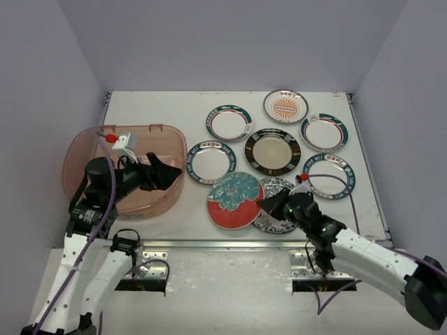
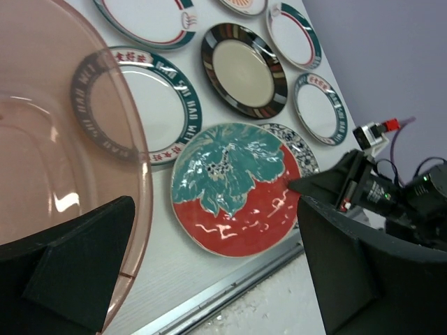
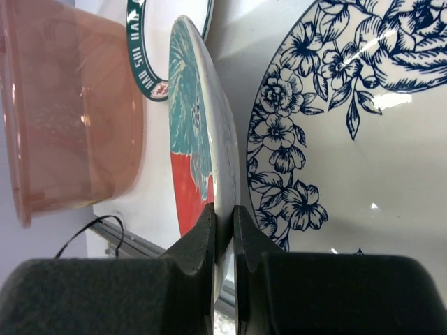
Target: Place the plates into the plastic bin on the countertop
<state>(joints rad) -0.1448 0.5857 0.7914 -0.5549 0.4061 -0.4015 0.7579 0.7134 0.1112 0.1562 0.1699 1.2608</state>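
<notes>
My right gripper [image 1: 266, 204] [image 3: 223, 218] is shut on the right rim of the red-and-teal floral plate [image 1: 234, 201] [image 2: 230, 192] [image 3: 190, 139]. That plate overlaps the blue floral plate [image 1: 277, 186] [image 3: 335, 132] near the countertop's [image 1: 188, 216] front edge. My left gripper [image 1: 170, 172] [image 2: 216, 279] hangs open and holds nothing, over the right rim of the pinkish plastic bin [image 1: 70, 150] [image 2: 63, 139] [image 3: 70, 105]. No plate shows inside the bin. Behind lie the dark-rimmed plate [image 1: 272, 151] and the orange sunburst plate [image 1: 286, 105].
Several white teal-rimmed plates lie behind and beside the held one, at back centre [image 1: 229, 123], by the bin [image 1: 211, 162] and on the right [image 1: 325, 132] [image 1: 328, 176]. A metal strip [image 1: 216, 244] runs along the front edge. Lavender walls enclose three sides.
</notes>
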